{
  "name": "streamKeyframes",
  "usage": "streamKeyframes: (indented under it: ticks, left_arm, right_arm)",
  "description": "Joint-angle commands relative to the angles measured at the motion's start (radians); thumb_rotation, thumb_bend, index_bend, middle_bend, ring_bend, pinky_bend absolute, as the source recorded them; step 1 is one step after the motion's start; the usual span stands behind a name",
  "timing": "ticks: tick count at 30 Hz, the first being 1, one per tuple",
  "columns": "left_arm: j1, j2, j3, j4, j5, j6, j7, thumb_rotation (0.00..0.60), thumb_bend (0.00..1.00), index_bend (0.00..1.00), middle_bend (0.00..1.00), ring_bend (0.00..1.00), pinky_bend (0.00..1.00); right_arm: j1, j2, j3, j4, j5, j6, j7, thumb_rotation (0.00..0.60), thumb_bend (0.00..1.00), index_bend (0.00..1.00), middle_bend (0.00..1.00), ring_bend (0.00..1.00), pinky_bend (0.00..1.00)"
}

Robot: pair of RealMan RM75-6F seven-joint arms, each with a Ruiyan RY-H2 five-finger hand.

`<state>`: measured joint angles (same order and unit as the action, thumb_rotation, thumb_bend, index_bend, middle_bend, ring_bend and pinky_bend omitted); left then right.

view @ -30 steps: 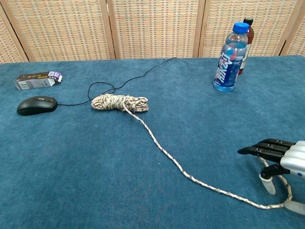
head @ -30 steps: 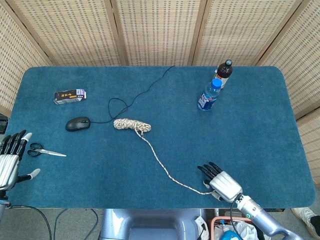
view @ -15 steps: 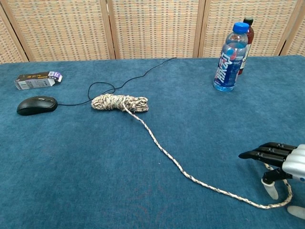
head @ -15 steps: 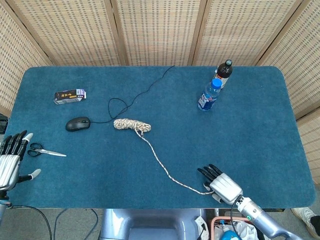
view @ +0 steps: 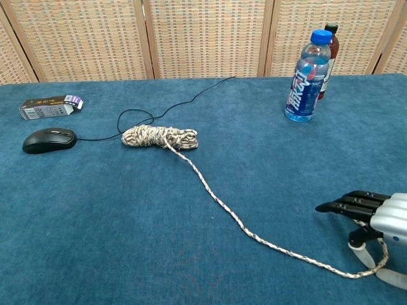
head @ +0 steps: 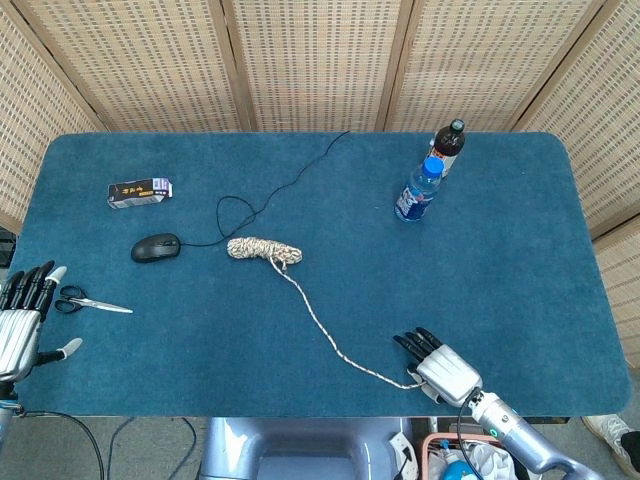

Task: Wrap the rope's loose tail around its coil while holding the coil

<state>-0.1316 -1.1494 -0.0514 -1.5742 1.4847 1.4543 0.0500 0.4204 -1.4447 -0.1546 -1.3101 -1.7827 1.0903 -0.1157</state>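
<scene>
The speckled rope coil (head: 264,250) (view: 159,136) lies left of the table's middle. Its loose tail (head: 325,332) (view: 235,217) runs diagonally toward the front right. The tail's end curls beneath my right hand (head: 440,365) (view: 372,218), which hovers low by the front edge with three fingers stretched out and its index finger bent down toward the thumb. No grip on the tail shows. My left hand (head: 22,320) is at the table's left edge, far from the coil, with its fingers spread and nothing in it. The chest view does not show it.
Scissors (head: 85,302) lie just beside my left hand. A black mouse (head: 156,246) (view: 49,140) with its thin cable (head: 270,195) sits left of the coil, and a small box (head: 139,192) at far left. Two bottles (head: 420,188) (view: 308,76) stand at the back right.
My right hand has barely moved over the tail's end. The coil and my left hand have not moved.
</scene>
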Motion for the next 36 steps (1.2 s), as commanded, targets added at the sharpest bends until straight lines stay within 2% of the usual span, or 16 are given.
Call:
streamKeyframes:
  ticks: [1,10,19,25,29,36]
  left_arm:
    - [0.0,0.0,0.0,0.0,-0.001,0.0,-0.001,0.6,0.0,0.0,0.0,0.0,0.0]
    - [0.0,0.0,0.001,0.0,0.001,0.0,-0.001,0.6,0.0,0.0,0.0,0.0,0.0]
    - [-0.034,-0.002,-0.014,0.009,-0.001,-0.039,-0.004,0.6,0.0,0.0,0.0,0.0,0.0]
    - [-0.132,0.013,-0.048,0.013,0.005,-0.154,-0.012,0.6,0.0,0.0,0.0,0.0,0.0]
    - [-0.235,0.015,-0.077,0.027,0.006,-0.276,-0.008,0.6,0.0,0.0,0.0,0.0,0.0]
    - [-0.434,-0.081,-0.135,0.127,0.013,-0.458,-0.011,0.6,0.0,0.0,0.0,0.0,0.0]
  right_arm:
    - [0.002,-0.002,0.001,0.002,0.004,-0.001,-0.001,0.6,0.43,0.6,0.0,0.0,0.0]
    - [0.004,-0.01,-0.001,0.01,0.005,0.018,0.012,0.6,0.43,0.68,0.0,0.0,0.0]
    - [-0.003,0.016,0.027,-0.007,-0.007,0.132,0.11,0.6,0.43,0.7,0.0,0.0,0.0]
    - [-0.005,0.054,0.065,-0.041,0.027,0.177,0.179,0.6,0.43,0.7,0.0,0.0,0.0]
    - [-0.012,0.084,0.087,-0.073,0.052,0.206,0.217,0.6,0.43,0.7,0.0,0.0,0.0]
    - [-0.026,0.128,0.108,-0.104,0.078,0.236,0.238,0.6,0.43,0.7,0.0,0.0,0.0]
